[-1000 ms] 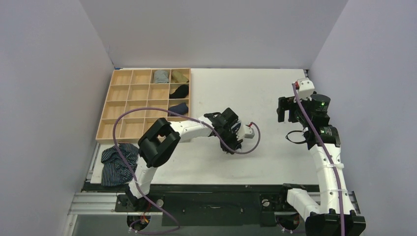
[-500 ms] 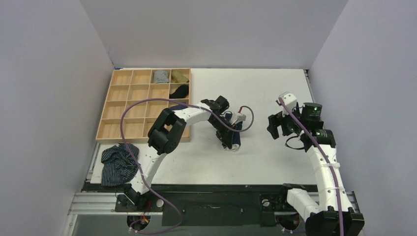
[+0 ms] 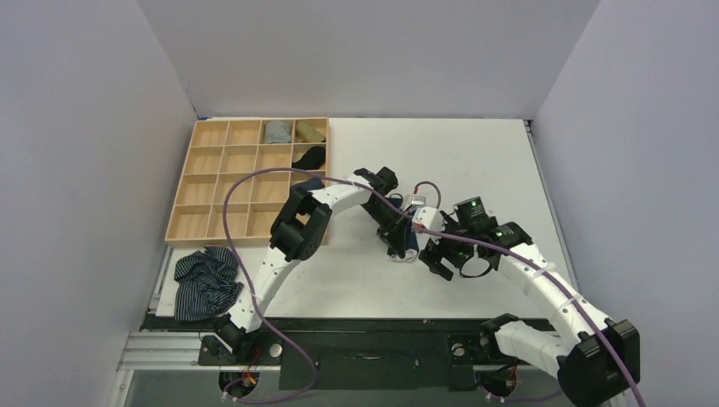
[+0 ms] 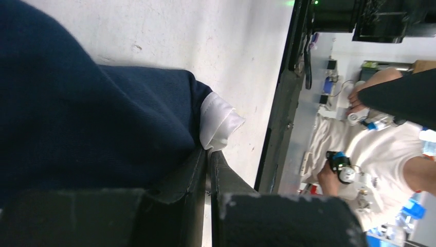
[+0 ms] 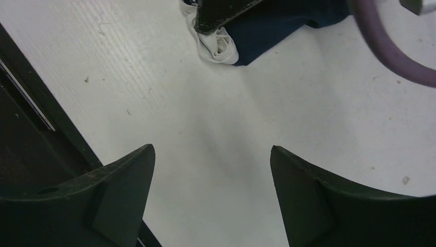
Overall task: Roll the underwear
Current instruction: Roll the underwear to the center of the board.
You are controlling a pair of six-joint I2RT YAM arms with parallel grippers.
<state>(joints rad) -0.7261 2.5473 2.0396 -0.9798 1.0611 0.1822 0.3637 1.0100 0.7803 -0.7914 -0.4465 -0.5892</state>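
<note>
Navy underwear (image 4: 103, 128) with white trim; blue-and-white striped garment (image 3: 203, 284); tan tray (image 3: 212, 161); white table (image 3: 475, 153).

Pale lilac-grey walls (image 3: 365, 51) enclose a white, lightly scuffed tabletop (image 3: 475, 153) on three sides, with a black frame (image 3: 365, 348) along its near edge.

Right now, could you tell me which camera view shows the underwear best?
The left wrist view: the underwear is largest there, navy fabric and white trim clear. The right wrist view catches one end; from the top, the left gripper mostly hides it.
</note>
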